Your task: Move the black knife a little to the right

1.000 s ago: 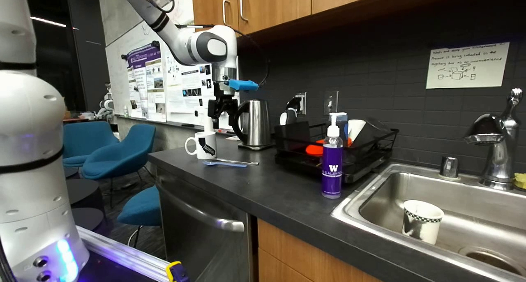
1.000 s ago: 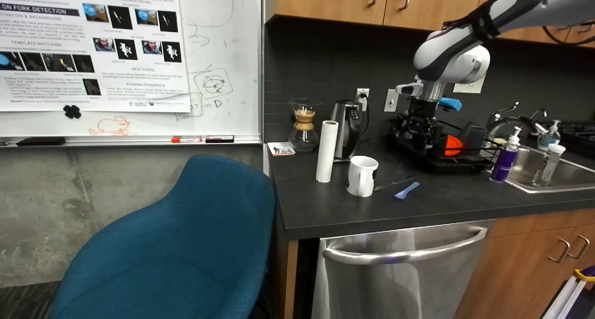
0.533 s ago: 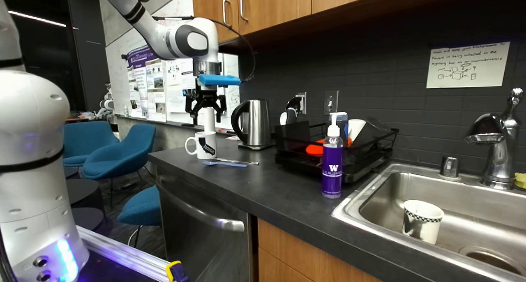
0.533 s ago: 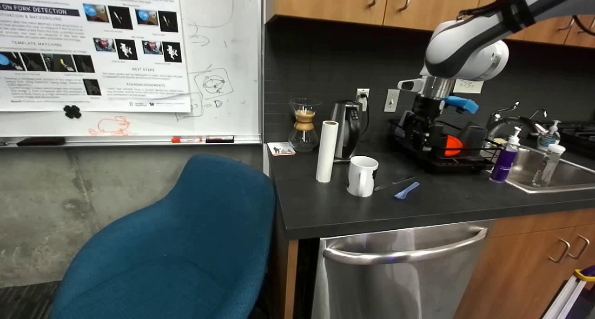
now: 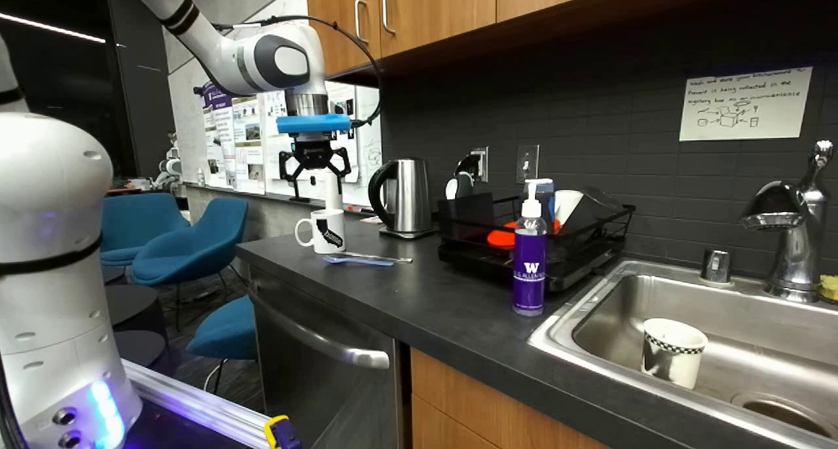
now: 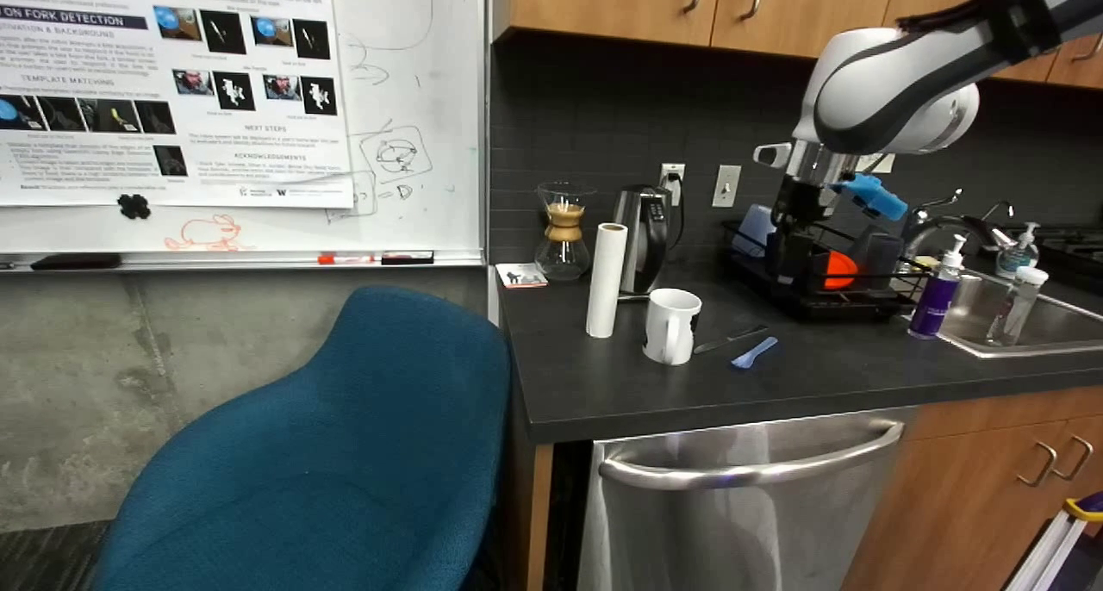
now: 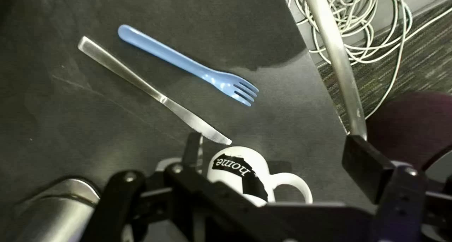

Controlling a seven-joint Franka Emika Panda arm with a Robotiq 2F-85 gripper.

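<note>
Metal knife (image 7: 163, 99), silver in the wrist view, lies flat on the dark counter (image 5: 425, 298), serrated blade directed toward the white mug (image 5: 327, 230), handle away from it. The blade tip is just beside the mug; whether the two are in contact cannot be determined. A blue fork (image 7: 183, 62) lies apart from the knife, at a slight angle to it, on the side nearer the counter's front edge, tines at the end nearer the mug. The gripper (image 7: 274, 141) is found spread wide, its fingers (image 7: 367, 166) well apart; in an exterior view it points down and hangs above the counter. In the wrist view its linkage covers the lower part of the mug, which bears a black print with the word "home". Adjacent items are recorded as follows: a steel kettle (image 5: 412, 197), upright, near the mug; a white roll (image 6: 607, 281), standing between the mug and a glass coffee maker (image 6: 564, 229); a black dish rack (image 5: 468, 252) containing an orange item (image 5: 503, 237), seen in both exterior views; a purple pump bottle (image 5: 529, 266), upright, near the rack and the sink (image 5: 550, 334); and a white cup (image 5: 671, 357) with a checkered band, inside the sink
</note>
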